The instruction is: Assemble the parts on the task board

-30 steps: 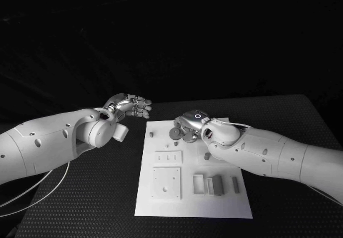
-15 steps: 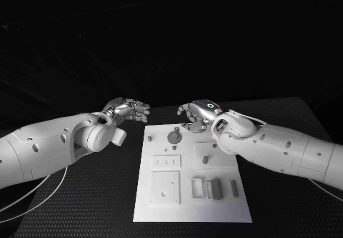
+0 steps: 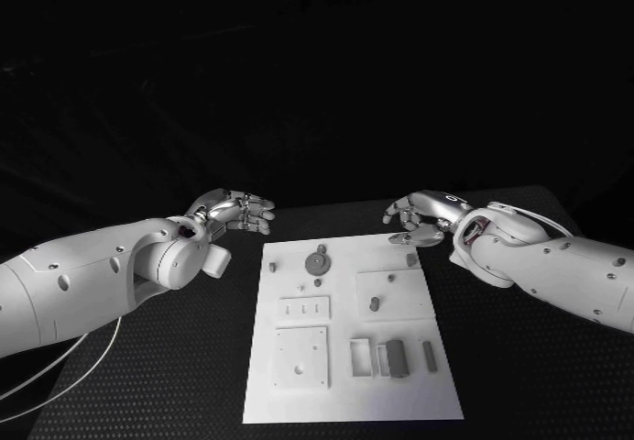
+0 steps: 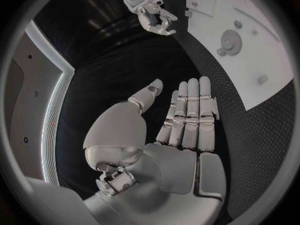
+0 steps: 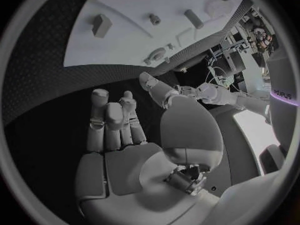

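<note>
- Task board [image 3: 346, 385], a white plate, lies flat in the middle of the black surface [image 3: 158, 385], between the two arms.
- Parts on the board: a round disc [image 3: 317, 263] near its far edge, with a small peg [image 3: 274, 268] near the board's left edge beside it.
- More parts: a short pin [image 3: 374, 302] on a raised square right of centre, and a row of open boxes and lying cylinders toward the near right corner.
- Left hand [image 3: 235, 212] hovers off the board's far left corner, above the surface; its wrist view shows its fingers [image 4: 189, 116] straight and side by side, holding nothing.
- Right hand [image 3: 425, 218] hangs over the board's far right corner, its fingers [image 5: 111, 116] loosely bent with an empty palm, touching no part.
</note>
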